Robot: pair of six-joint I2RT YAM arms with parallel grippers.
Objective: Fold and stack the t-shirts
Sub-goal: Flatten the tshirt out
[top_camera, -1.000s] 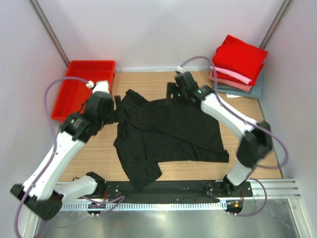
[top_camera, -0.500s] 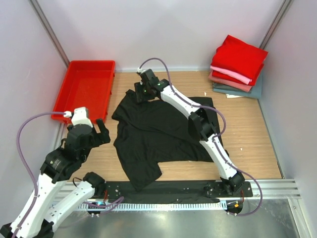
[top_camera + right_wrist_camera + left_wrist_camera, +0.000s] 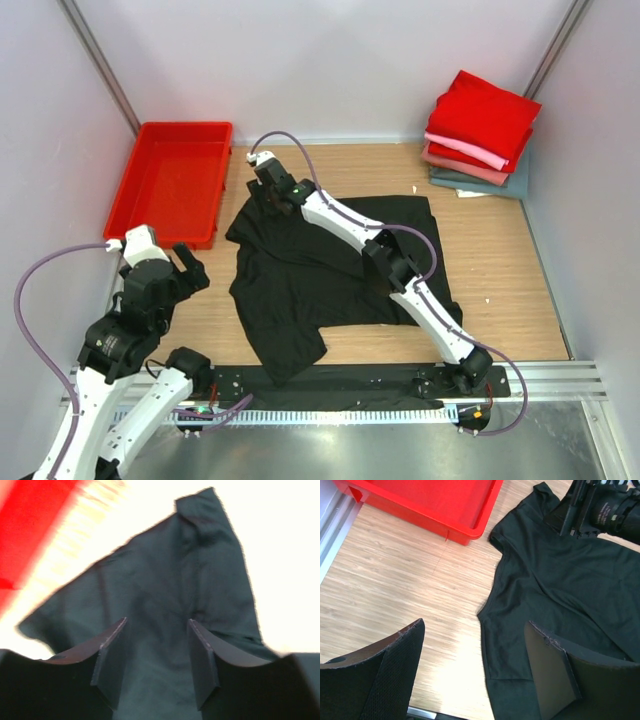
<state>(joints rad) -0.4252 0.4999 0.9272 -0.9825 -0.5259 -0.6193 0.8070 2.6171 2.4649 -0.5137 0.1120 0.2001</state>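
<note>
A plain black t-shirt (image 3: 335, 270) lies spread and rumpled on the wooden table. It also shows in the left wrist view (image 3: 560, 590) and the right wrist view (image 3: 170, 580). My right gripper (image 3: 266, 203) is open over the shirt's far-left sleeve, one jaw on each side of the cloth (image 3: 156, 660); nothing is gripped. My left gripper (image 3: 192, 268) is open and empty above bare wood left of the shirt (image 3: 475, 665). Folded red, pink, dusty-rose and grey-teal t-shirts (image 3: 482, 130) are stacked at the back right.
A red plastic tray (image 3: 170, 180) stands at the back left, close to the shirt's sleeve, and shows in the left wrist view (image 3: 430, 500). Grey walls enclose the table on three sides. A metal rail (image 3: 350, 385) runs along the near edge.
My right arm swung left along the shirt's far edge to the far-left sleeve. My left arm drew back off the shirt toward the near left. The shirt's top right corner now lies flat.
</note>
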